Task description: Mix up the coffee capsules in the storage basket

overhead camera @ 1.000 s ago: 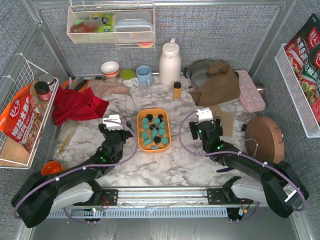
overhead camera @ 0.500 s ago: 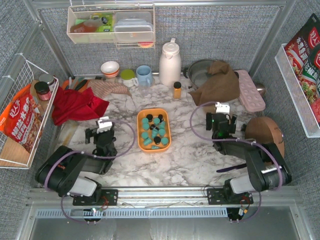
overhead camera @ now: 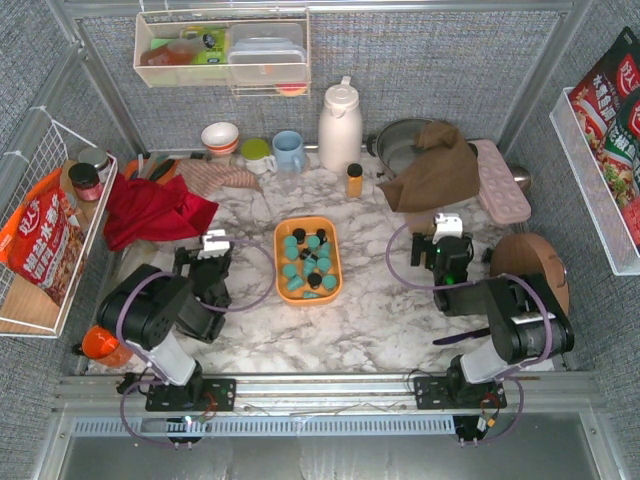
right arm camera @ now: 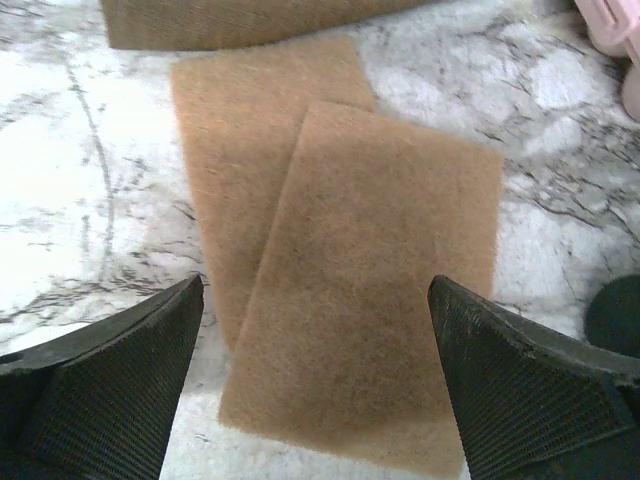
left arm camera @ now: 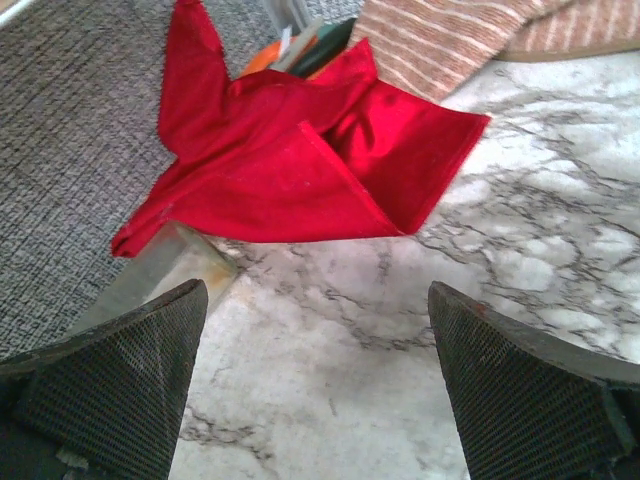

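The shallow, rounded-rectangular orange plastic storage basket (overhead camera: 278, 262) lies in the middle of the white marble-patterned table (overhead camera: 380, 310). Inside it are the small cup-shaped coffee capsules (overhead camera: 308, 255). I count about ten teal ones and four black ones, mixed among each other, but some overlap, so the count is not sure. The left gripper (overhead camera: 208, 252) is at 9 o'clock from the basket and apart from it. Its two black fingers (left arm camera: 110, 380) are spread wide with nothing between them, and one crumpled red cloth (left arm camera: 290, 170) lies on the table ahead of it. The right gripper (overhead camera: 445, 235) is at 3 o'clock from the basket, also spread wide and empty, above two tan rectangular fibre pads (right arm camera: 370, 290) that overlap each other.
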You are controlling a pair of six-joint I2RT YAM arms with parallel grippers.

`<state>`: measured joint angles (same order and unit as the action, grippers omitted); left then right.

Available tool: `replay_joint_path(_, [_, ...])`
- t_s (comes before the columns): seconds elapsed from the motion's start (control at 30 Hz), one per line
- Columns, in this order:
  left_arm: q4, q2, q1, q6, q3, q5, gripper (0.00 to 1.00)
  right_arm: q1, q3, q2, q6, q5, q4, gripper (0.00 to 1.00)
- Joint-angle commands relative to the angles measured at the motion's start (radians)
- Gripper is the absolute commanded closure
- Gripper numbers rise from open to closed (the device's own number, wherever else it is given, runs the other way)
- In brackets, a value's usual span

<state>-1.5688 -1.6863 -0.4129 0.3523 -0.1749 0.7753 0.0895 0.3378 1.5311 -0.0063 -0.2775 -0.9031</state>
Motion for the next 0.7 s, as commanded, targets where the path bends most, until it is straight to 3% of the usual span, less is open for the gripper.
replay_joint_path(0.0, [-0.125,0.075,0.076,-0.061,0.058,-0.118,0.00,-0.019,0.007,-0.011,-0.010,0.138,-0.019,0.01])
replay_joint_path(0.07, [-0.126,0.143,0.201,-0.236,0.123,-0.257,0.01,-0.028,0.013,-0.013,-0.006,0.159,-0.002,0.01])
replay_joint_path(0.13, [-0.134,0.139,0.398,-0.423,0.152,-0.459,0.01,-0.039,0.015,-0.012,-0.001,0.180,-0.001,0.01])
replay_joint_path(0.2, [-0.094,0.105,0.482,-0.502,0.108,-0.488,0.00,-0.052,0.018,-0.014,0.005,0.205,0.009,0.01])
replay_joint_path(0.37, [0.234,0.139,0.499,-0.508,-0.042,-0.514,0.01,-0.110,0.077,-0.008,0.049,0.286,0.113,0.01])
replay_joint_path(0.67, [0.179,0.121,0.496,-0.482,-0.034,-0.557,0.01,-0.098,0.076,-0.010,0.039,0.267,0.113,0.01])
